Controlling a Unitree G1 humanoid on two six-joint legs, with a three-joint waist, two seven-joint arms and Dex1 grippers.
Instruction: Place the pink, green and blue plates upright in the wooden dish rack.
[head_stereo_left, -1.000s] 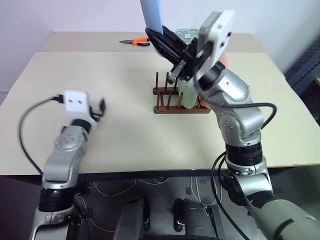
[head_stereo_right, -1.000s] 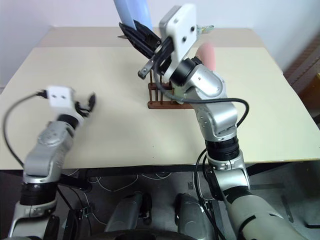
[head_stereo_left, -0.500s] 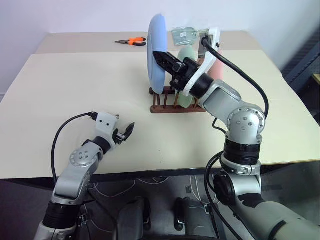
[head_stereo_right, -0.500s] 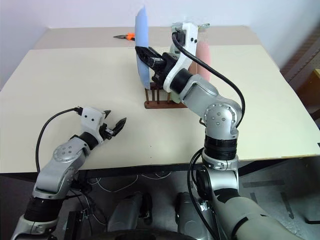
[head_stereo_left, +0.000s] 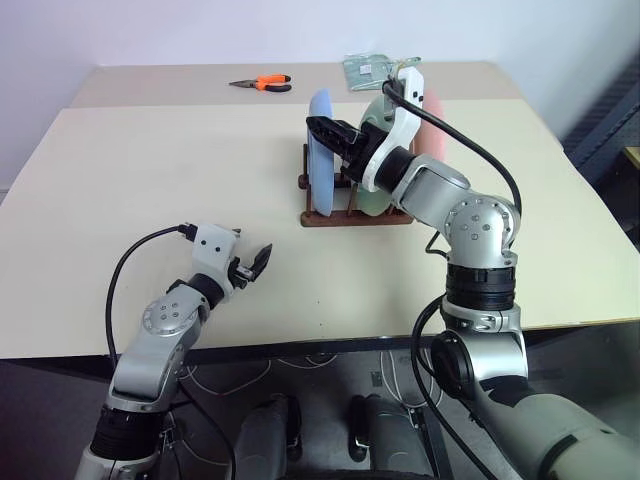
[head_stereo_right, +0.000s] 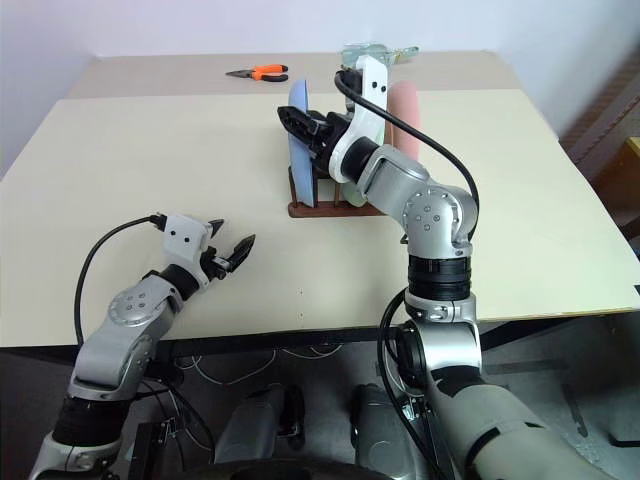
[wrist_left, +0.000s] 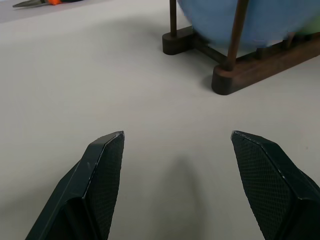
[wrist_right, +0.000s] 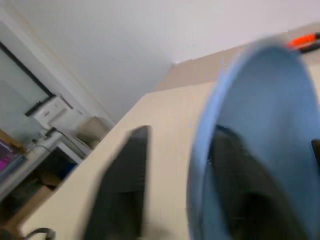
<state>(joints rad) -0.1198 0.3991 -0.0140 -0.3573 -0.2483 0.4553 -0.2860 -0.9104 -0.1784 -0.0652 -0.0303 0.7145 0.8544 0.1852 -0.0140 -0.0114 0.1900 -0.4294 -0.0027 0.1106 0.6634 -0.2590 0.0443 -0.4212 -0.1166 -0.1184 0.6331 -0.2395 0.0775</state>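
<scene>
Blue plate (head_stereo_left: 321, 152) stands in the wooden dish rack (head_stereo_left: 352, 214); right gripper (head_stereo_left: 322, 133), jaws parted astride its rim, should back off straight; left gripper (head_stereo_left: 258, 264) gapes empty

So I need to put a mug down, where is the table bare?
Bare: the wide stretch between the left gripper and the wooden dish rack, and the table's right edge. Crowded: the rack under the right gripper, and the back strip with orange pliers.

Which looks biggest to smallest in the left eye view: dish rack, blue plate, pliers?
1. wooden dish rack
2. blue plate, edge-on, close to the rack in apparent size
3. orange-handled pliers, smallest, though farther from the camera, so true size is unsure.
</scene>
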